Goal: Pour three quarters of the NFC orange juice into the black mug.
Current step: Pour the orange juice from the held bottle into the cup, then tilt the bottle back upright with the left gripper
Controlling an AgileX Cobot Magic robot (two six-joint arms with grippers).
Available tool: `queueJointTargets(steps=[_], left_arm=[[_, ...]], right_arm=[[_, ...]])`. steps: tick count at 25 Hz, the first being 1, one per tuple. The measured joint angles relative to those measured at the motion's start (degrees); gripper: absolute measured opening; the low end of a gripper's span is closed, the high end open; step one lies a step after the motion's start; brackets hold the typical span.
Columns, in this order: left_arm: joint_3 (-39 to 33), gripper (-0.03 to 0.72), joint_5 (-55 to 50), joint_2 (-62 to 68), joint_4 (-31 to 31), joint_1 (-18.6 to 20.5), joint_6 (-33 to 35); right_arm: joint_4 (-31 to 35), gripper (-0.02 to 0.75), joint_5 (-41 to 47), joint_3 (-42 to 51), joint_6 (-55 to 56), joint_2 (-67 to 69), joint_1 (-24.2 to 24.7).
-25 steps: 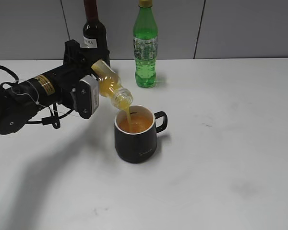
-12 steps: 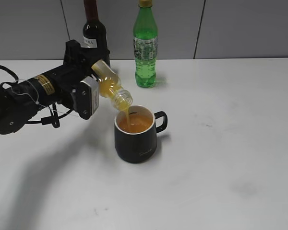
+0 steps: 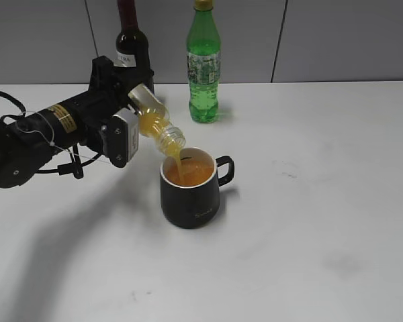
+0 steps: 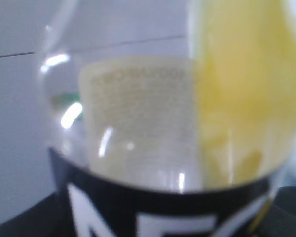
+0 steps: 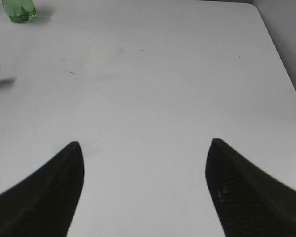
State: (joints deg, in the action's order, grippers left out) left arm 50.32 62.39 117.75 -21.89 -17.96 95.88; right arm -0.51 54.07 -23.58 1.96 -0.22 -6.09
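Mid-pour, centre-left of frame: our left hand (image 3: 131, 127), clamped on the tilted juice (image 3: 156, 119), streams into the mug (image 3: 191, 189); right hand (image 5: 144, 190), wide open, holds nothing; next, we judge, tip upright at three quarters.

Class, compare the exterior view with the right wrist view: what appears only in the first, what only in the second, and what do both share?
Only the exterior view shows the left gripper tilting the NFC orange juice, its stream falling into the black mug's body, and the dark wine bottle. Only the right wrist view shows the right gripper, open and empty above bare table. Both share the white table, the green soda bottle and the mug's handle.
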Motion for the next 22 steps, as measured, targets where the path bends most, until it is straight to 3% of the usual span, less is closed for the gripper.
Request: queueJointTargets(steps=[4, 7, 22], left_arm=[[0.0, 0.465, 0.0, 0.0, 0.0, 0.0, -0.5], [0.0, 0.465, 0.0, 0.0, 0.0, 0.0, -5.1], [0.0, 0.465, 0.2, 1.6, 0.0, 0.0, -49.2]], right_arm=[[0.0, 0.584, 0.0, 0.0, 0.0, 0.0, 0.0], [0.0, 0.584, 0.0, 0.0, 0.0, 0.0, 0.0], [0.0, 0.584, 0.0, 0.0, 0.0, 0.0, 0.0]])
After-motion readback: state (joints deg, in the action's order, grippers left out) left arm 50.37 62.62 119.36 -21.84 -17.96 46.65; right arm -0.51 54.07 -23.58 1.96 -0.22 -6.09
